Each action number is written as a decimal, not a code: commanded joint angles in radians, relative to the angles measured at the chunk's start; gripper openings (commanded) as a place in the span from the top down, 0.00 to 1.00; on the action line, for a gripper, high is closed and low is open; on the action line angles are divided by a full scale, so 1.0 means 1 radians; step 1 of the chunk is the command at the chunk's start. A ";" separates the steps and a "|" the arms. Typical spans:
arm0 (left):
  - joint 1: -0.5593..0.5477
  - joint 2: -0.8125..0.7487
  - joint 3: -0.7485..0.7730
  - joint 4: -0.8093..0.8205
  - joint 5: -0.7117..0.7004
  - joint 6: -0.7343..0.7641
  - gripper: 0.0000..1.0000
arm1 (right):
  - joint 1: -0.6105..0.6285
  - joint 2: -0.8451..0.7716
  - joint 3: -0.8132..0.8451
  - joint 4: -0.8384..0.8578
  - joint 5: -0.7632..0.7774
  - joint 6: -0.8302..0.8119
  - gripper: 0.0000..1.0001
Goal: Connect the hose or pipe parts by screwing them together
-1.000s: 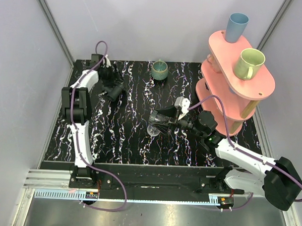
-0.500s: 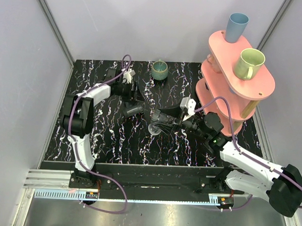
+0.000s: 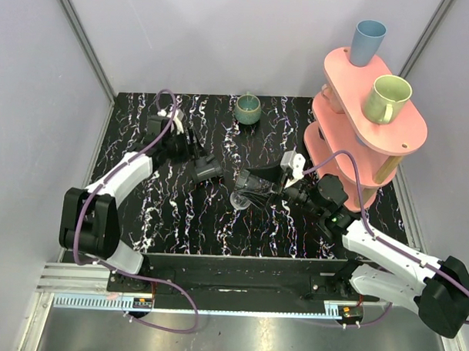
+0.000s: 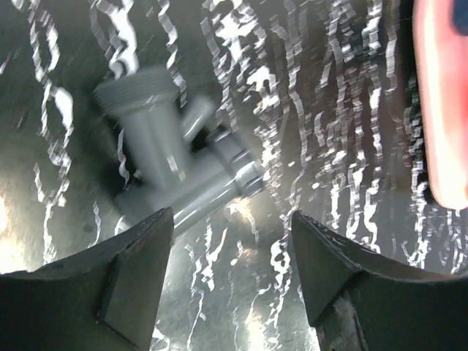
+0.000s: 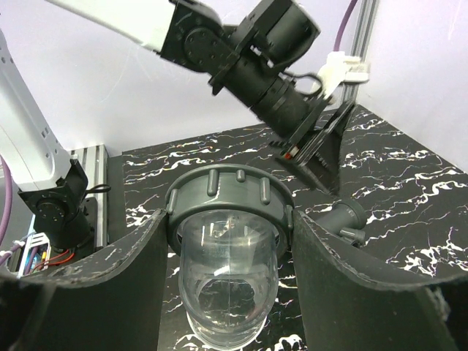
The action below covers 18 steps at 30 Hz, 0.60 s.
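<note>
slippage risk: grey elbow fitting (image 3: 206, 169) lies loose on the near side of the green cup (image 3: 248, 108), apparently just beyond the wide-open left gripper (image 4: 230, 216); a skewed close could knock it away from the clear connector (image 5: 228, 278) that the right gripper (image 5: 228, 219) clamps.

The left arm (image 3: 127, 172) and right arm (image 3: 386, 254) show white links, black joints, purple cables (image 3: 337, 152).
</note>
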 commanded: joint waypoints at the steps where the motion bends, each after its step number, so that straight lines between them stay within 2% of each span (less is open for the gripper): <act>1: -0.008 -0.064 -0.127 0.029 -0.145 -0.087 0.33 | -0.002 -0.017 0.020 0.033 0.024 0.005 0.67; 12: -0.008 0.008 -0.206 0.113 -0.072 -0.077 0.46 | 0.000 -0.024 0.020 0.025 0.014 0.026 0.67; 18: -0.008 0.118 -0.125 0.109 0.013 0.021 0.55 | -0.002 -0.023 0.027 0.020 0.007 0.029 0.67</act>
